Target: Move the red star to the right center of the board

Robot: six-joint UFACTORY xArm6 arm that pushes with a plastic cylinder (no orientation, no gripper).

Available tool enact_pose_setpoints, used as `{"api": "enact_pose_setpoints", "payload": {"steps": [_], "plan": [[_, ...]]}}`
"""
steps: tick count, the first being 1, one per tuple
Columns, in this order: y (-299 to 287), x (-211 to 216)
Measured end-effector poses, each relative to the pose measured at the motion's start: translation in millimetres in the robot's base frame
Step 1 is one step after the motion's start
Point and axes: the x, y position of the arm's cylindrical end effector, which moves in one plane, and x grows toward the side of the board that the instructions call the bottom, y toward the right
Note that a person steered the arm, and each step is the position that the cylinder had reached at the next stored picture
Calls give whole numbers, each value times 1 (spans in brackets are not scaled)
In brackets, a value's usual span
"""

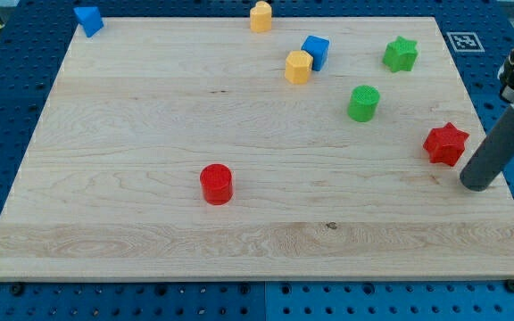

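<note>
The red star (445, 144) lies near the board's right edge, about mid-height. My tip (476, 184) rests on the board just to the lower right of the red star, a small gap apart from it. The dark rod slants up to the view's right edge.
A green cylinder (363, 102) and a green star (401, 54) sit above and left of the red star. A blue cube (315, 52) touches a yellow block (298, 67). Another yellow block (261, 16) and a blue block (88, 19) sit at the top edge. A red cylinder (216, 184) lies lower left of centre.
</note>
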Motion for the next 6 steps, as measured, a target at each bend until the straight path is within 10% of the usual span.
{"api": "enact_pose_setpoints", "payload": {"steps": [6], "plan": [[-35,22]]}}
